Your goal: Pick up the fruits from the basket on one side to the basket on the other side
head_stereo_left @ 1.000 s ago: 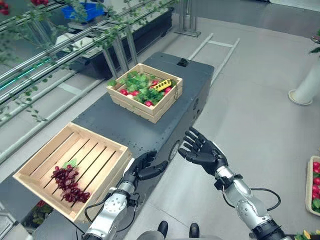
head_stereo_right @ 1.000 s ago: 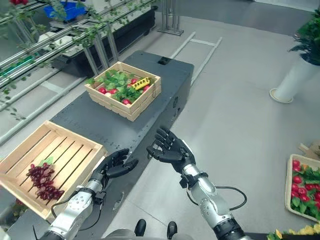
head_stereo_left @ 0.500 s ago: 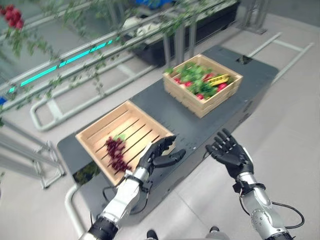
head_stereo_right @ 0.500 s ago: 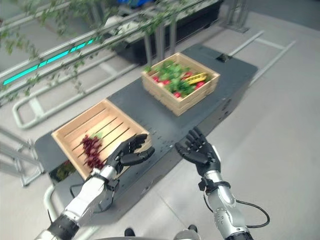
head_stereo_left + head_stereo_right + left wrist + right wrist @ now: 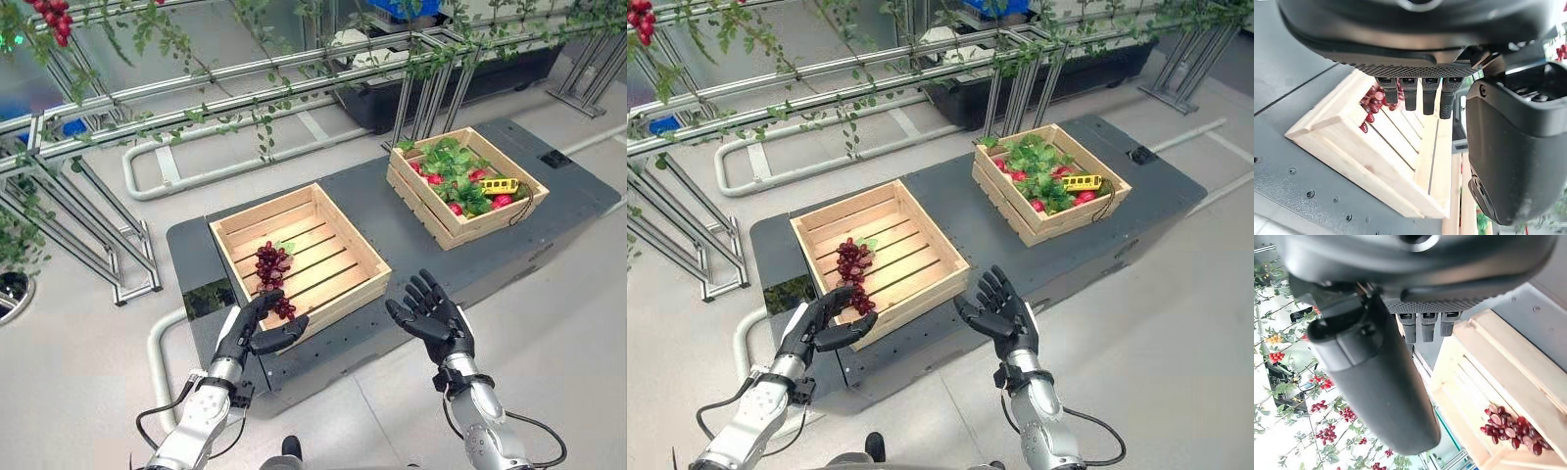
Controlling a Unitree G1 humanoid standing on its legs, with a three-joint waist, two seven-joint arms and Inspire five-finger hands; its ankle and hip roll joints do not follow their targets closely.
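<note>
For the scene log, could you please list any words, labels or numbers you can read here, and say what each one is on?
No text can be read in these pictures.
The yellow toy bus in the far wooden crate: any markings are too small to read.
The near wooden crate with the red grapes: bare wood, no label visible.
The dark platform: no lettering visible.

Your left hand [image 5: 250, 331] is hovering over the front edge of the near crate [image 5: 300, 257], whose front wall is too low to block a level reach. Your right hand [image 5: 431, 318] is facing bare dark platform [image 5: 397, 235]; beyond it the far crate [image 5: 466, 185] is standing.
</note>
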